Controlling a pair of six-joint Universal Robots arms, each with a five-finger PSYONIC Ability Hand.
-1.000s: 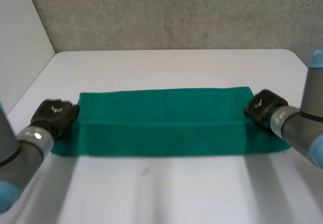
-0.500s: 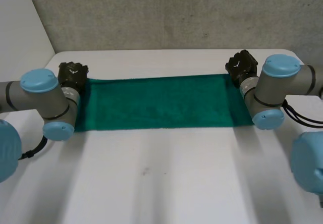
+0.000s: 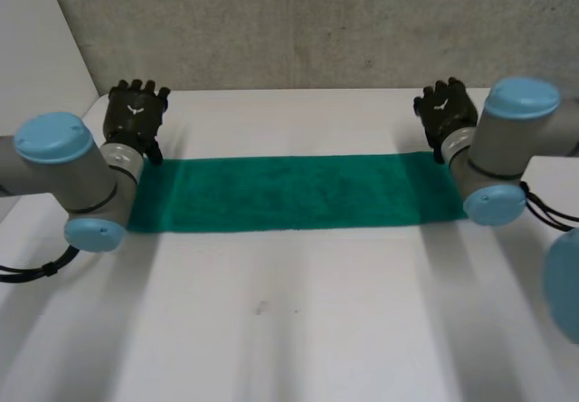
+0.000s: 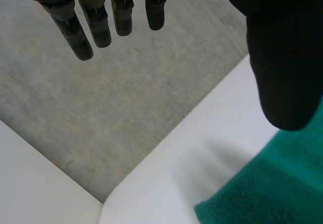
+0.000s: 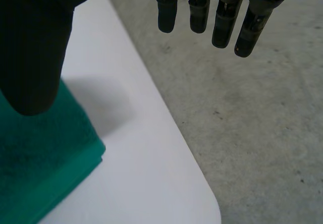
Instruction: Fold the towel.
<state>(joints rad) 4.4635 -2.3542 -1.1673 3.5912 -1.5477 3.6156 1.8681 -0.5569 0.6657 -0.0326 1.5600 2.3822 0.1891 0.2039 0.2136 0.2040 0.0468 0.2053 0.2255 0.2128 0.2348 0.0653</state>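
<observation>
Across the middle of the table (image 3: 289,330) the towel (image 3: 289,192) lies flat as a long green strip, running from one arm to the other. At its far left corner sits the left hand (image 3: 136,117) and at its far right corner the right hand (image 3: 443,112) — both just past the towel's far edge, toward the wall (image 3: 317,22). Each hand's fingers are straight and spread and hold nothing. In the left wrist view the fingers (image 4: 101,24) point out over the wall, with the thumb (image 4: 282,57) well apart from them. The right wrist view shows the same for its fingers (image 5: 202,9) and thumb (image 5: 33,47). Each thumb covers part of the towel corner beneath it, but it does not touch the cloth. In the right wrist view that corner shows two layers at its edge. From the head camera the left arm (image 3: 68,171) hides the strip's left end and near corner, and the right arm (image 3: 502,148) hides the right end — I can't make out how those ends lie.
</observation>
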